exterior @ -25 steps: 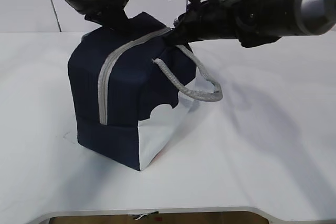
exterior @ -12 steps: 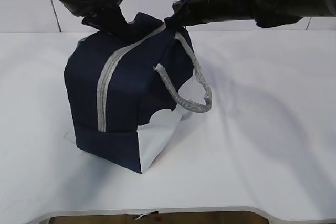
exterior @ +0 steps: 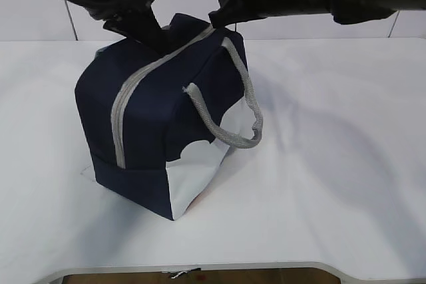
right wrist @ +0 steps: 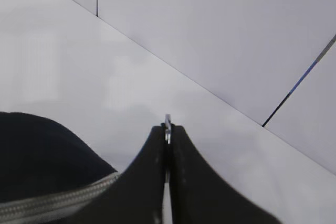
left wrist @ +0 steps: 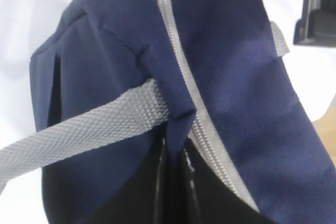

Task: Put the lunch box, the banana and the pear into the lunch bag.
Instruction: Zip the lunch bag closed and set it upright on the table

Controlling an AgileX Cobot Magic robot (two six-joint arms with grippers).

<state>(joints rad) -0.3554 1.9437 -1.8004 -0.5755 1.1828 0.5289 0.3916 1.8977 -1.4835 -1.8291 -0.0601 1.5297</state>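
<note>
The navy lunch bag (exterior: 166, 98) stands on the white table with its grey zipper (exterior: 123, 108) closed over the top and front. My left gripper (exterior: 156, 36) is shut on a fold of the navy fabric (left wrist: 178, 116) beside the zipper (left wrist: 178, 56), just above a grey handle strap (left wrist: 94, 129). At the bag's top right end, my right gripper (exterior: 216, 21) is shut on the metal ring pull (right wrist: 167, 121), which pokes out past the fingertips. A grey handle (exterior: 246, 108) hangs down the bag's right side. The lunch box, the banana and the pear are out of view.
The white table (exterior: 333, 164) stretches right of the bag, and its front edge (exterior: 233, 267) runs along the bottom. A pale panelled wall (right wrist: 210, 35) stands behind. Both dark arms reach in from opposite sides to the bag's top.
The right gripper has moved up with the ring pull. The bag's top has leaned left and its front face has shifted left. The left gripper keeps its pinch.
</note>
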